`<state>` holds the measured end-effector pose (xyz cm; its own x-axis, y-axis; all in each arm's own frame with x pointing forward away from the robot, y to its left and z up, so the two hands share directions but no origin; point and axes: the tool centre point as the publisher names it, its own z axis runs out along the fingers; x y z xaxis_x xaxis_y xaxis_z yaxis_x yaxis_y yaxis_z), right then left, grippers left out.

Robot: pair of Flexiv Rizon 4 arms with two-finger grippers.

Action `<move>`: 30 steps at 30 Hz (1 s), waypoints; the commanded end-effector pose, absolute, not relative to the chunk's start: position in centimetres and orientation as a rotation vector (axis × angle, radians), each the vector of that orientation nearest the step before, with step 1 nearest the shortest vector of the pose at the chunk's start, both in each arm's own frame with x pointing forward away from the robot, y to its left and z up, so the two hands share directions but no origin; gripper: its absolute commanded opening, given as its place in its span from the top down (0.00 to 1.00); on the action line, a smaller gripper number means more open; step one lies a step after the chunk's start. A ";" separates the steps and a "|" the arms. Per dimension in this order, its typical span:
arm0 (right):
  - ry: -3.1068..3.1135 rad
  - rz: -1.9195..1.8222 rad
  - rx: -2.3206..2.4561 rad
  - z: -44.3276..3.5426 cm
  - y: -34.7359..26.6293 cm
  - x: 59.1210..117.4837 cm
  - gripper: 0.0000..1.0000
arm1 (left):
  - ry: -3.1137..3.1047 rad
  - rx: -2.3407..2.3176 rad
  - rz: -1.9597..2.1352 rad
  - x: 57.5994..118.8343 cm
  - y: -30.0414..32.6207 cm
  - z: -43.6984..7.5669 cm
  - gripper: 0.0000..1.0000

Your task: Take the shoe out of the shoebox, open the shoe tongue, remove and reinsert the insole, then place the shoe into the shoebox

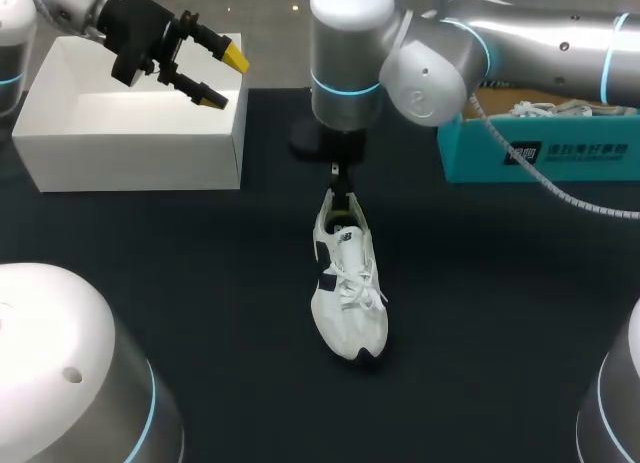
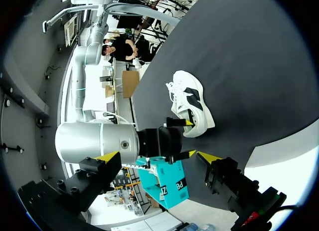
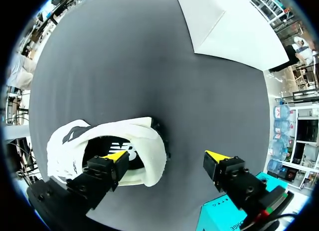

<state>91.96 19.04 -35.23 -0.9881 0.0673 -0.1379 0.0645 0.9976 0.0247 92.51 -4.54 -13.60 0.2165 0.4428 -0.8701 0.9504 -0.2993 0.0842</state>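
Note:
A white shoe [image 1: 348,283] with black side patches and white laces lies on the black table [image 1: 480,313], toe toward the front edge. My right gripper [image 1: 343,205] hangs over its heel. In the right wrist view the right gripper [image 3: 167,156] is open: one fingertip [image 3: 115,156] sits over the shoe's [image 3: 107,151] opening, the other stands clear outside the heel. The white shoebox [image 1: 130,133] is at the back left. My left gripper [image 1: 222,78] hovers above its right end, open and empty. In the left wrist view the left gripper [image 2: 158,157] faces the shoe [image 2: 189,104] from afar.
A teal box [image 1: 540,148] holding something white stands at the back right, under my right arm; it also shows in the left wrist view [image 2: 167,178]. The white shoebox [image 3: 224,26] lies to the left of the right gripper. Bare black tabletop surrounds the shoe.

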 end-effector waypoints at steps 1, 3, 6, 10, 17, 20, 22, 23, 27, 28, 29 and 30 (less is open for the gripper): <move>3.009 0.038 0.089 -36.6 19.2 92.2 0.00 | 1.290 1.854 -1.009 92.5 -4.5 -13.6 0.00; 3.014 0.037 0.083 -37.0 19.3 92.2 0.00 | 1.290 1.854 -1.009 92.5 -4.5 -13.6 0.00; 3.023 0.034 0.064 -37.4 19.4 92.3 0.00 | 1.290 1.854 -1.009 92.5 -4.5 -13.6 0.00; 3.028 0.027 0.044 -38.2 19.2 92.5 0.00 | 1.290 1.854 -1.009 92.5 -4.5 -13.6 0.00; 3.036 0.009 0.031 -38.7 18.5 92.6 0.11 | 1.290 1.854 -1.009 92.5 -4.5 -13.6 0.00; 3.038 0.009 0.030 -39.1 18.3 92.6 0.26 | 1.290 1.854 -1.009 92.5 -4.5 -13.6 0.00; 3.044 0.009 0.033 -39.5 18.3 92.6 0.48 | 1.290 1.854 -1.009 92.5 -4.5 -13.6 0.00; 3.046 0.010 0.033 -39.6 18.3 92.6 0.51 | 1.290 1.854 -1.009 92.5 -4.5 -13.6 0.00; 3.052 0.018 0.044 -39.9 18.5 92.6 0.54 | 1.290 1.854 -1.009 92.5 -4.5 -13.6 0.00; 3.052 0.019 0.045 -39.9 18.6 92.6 0.54 | 1.290 1.854 -1.009 92.5 -4.5 -13.6 0.00; 3.053 0.021 0.045 -39.9 18.7 92.6 0.54 | 1.290 1.854 -1.009 92.5 -4.5 -13.6 0.00; 3.054 0.025 0.049 -39.9 18.8 92.6 0.53 | 1.290 1.854 -1.009 92.5 -4.5 -13.6 0.00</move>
<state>92.44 18.49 -39.59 -0.9955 0.0317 -0.0889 0.0301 0.9994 0.0193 92.50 -4.54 -13.60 0.2165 0.4428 -0.8701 0.9504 -0.2993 0.0842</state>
